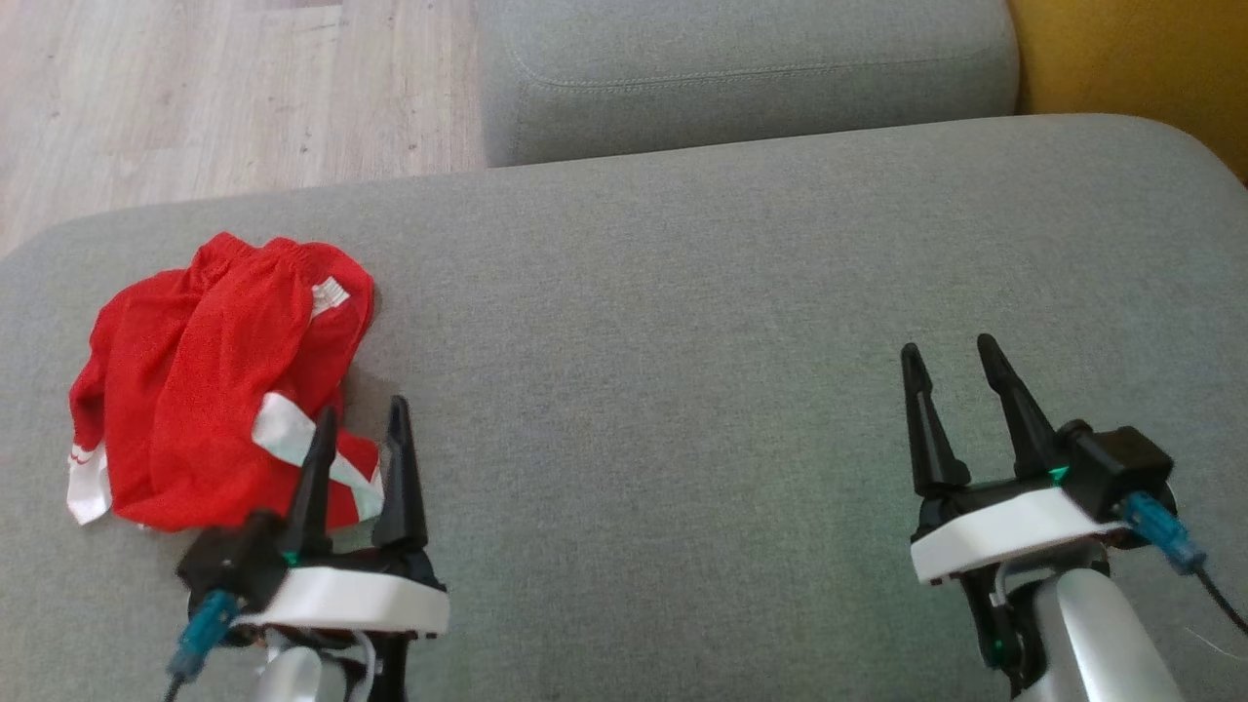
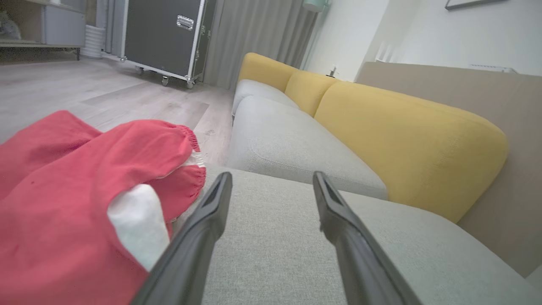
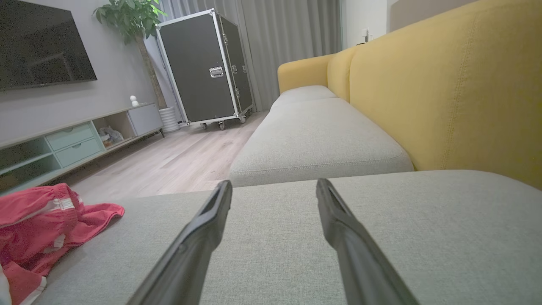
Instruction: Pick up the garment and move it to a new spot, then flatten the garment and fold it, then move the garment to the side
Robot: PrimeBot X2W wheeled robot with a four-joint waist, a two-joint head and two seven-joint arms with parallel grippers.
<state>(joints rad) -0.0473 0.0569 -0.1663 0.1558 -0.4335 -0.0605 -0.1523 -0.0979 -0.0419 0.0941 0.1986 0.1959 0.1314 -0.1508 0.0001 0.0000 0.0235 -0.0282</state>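
One red garment (image 1: 214, 380) with white trim lies crumpled at the left end of a grey seat cushion (image 1: 682, 341), held by neither arm. Two grippers sit low over the same cushion. The left gripper (image 1: 362, 409) is just beside the garment's near edge (whether a finger touches the cloth cannot be judged). The right gripper (image 1: 949, 344) is well apart from it, over bare fabric. Each carries two dark fingers, spread wide with nothing between them. A second grey cushion (image 1: 741, 68) adjoins beyond, and three yellow back cushions (image 2: 406, 144) line the sofa. The room has a pale wooden floor (image 1: 195, 88), one black wheeled case (image 3: 203, 67), grey curtains (image 3: 288, 42), one wall-mounted screen (image 3: 38, 42), one potted plant (image 3: 127, 17) and one low cabinet (image 3: 72, 140).
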